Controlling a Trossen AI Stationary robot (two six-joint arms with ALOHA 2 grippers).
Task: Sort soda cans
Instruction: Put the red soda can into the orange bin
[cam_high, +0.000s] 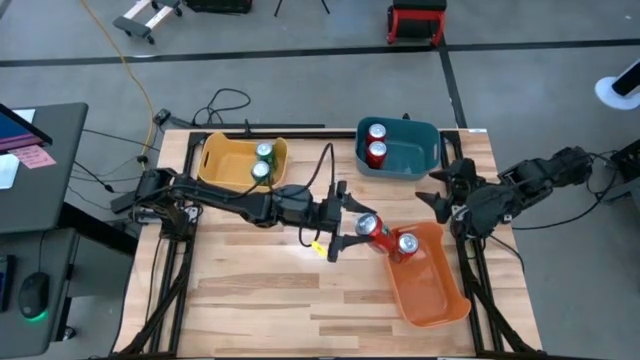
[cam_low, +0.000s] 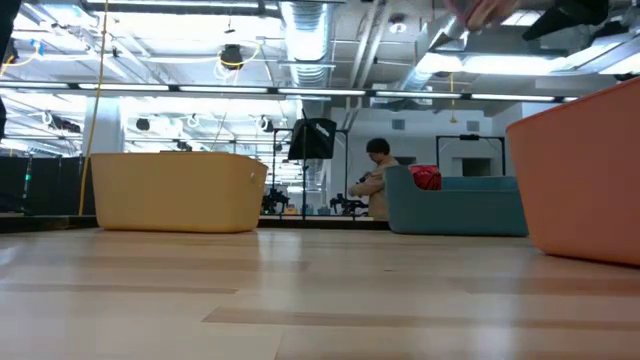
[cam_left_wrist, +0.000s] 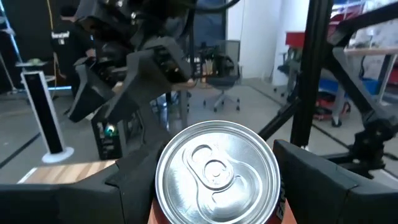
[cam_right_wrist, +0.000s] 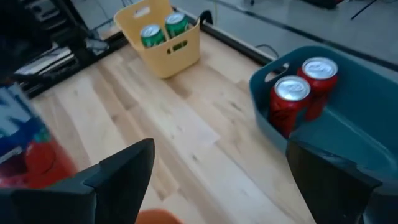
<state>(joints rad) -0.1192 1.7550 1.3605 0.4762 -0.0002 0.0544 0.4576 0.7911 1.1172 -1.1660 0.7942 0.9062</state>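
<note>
While one red can (cam_high: 367, 225) is held between the fingers of the left gripper (cam_high: 352, 229) just at the far-left corner of the orange bin (cam_high: 445, 302), the sort appears well advanced. In the left wrist view its silver top (cam_left_wrist: 216, 172) is seen filling the gap between the two dark fingers, so the jaws are judged pinched on it rather than free. A second red can (cam_high: 407, 244) is seen inside the orange bin, close to the held one. Two red cans (cam_high: 376, 143) are stood together in the teal bin (cam_high: 425, 140) at the far side, and two green cans (cam_high: 263, 161) are stood in the yellow bin (cam_high: 222, 163) at the far left. No can is seen loose on the table (cam_high: 250, 300).

Only the held can seems left to be placed, and which bin it is meant for cannot be told.

The right gripper (cam_high: 440, 190) is kept at the right edge, between the teal and orange bins, with its jaws spread wide and nothing between them.

Open wood is left across the near and left parts of the table. Room is tight near the orange bin's rim, where the left arm's cables and the waiting right arm are close by.
</note>
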